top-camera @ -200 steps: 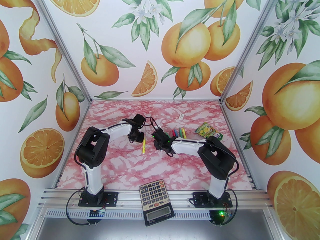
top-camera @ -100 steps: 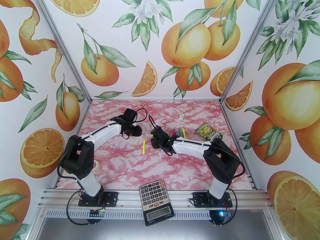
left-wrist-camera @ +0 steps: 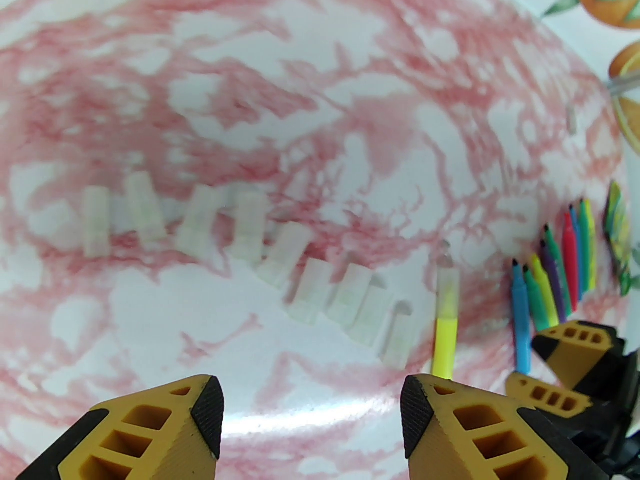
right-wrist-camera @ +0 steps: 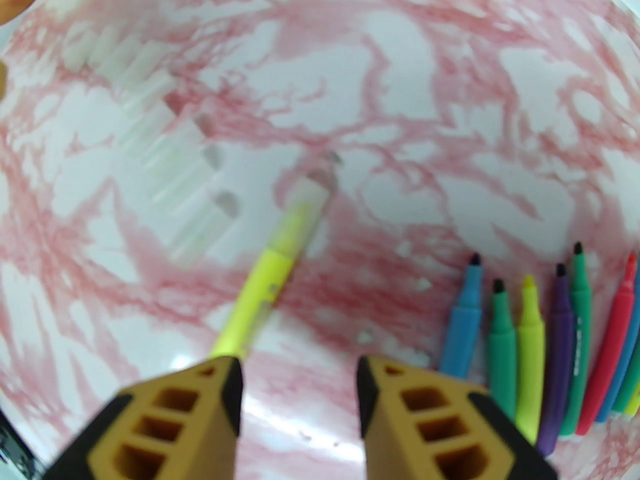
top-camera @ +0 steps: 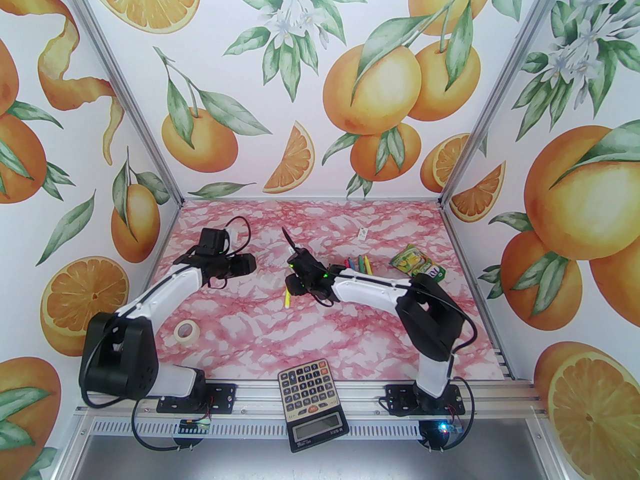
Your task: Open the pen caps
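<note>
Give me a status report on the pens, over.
Left hand open, empty. Right hand open, empty, over yellow pen. Its cap on. Loose caps close beside.

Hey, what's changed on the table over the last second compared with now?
The left gripper pulled back to the left, away from the yellow pen, uncovering a tape roll; its jaws stand open and empty. The right gripper, open, slid left over the pen. The pen lay where it was, still capped; the uncapped pens, pouch and calculator stayed put.
</note>
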`<action>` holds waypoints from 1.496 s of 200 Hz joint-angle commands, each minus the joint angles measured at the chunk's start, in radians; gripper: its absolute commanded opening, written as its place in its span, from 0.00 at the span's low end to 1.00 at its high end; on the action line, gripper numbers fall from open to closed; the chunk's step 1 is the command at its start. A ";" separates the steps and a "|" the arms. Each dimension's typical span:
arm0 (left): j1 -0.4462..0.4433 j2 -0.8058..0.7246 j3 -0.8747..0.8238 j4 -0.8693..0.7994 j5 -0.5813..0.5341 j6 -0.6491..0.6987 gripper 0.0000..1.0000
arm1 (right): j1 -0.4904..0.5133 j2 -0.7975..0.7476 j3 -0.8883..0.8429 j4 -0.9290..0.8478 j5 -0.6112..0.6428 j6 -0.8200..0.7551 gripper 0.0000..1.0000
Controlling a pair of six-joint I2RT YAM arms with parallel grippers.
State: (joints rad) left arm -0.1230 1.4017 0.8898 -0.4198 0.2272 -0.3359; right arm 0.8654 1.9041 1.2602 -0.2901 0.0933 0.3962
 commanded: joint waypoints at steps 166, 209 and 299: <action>0.064 -0.109 -0.152 0.128 0.044 -0.022 0.68 | 0.025 0.203 0.180 -0.142 -0.019 0.014 0.46; 0.065 -0.109 -0.163 0.135 0.051 -0.024 0.68 | 0.026 0.213 0.183 -0.180 0.033 0.007 0.43; 0.066 -0.092 -0.177 0.182 0.115 -0.043 0.68 | 0.026 0.215 0.173 -0.222 0.074 0.001 0.35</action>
State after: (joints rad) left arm -0.0654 1.3136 0.7288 -0.2844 0.3008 -0.3679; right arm 0.8864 2.0972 1.4254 -0.4530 0.1326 0.4015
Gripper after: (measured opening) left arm 0.680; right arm 0.361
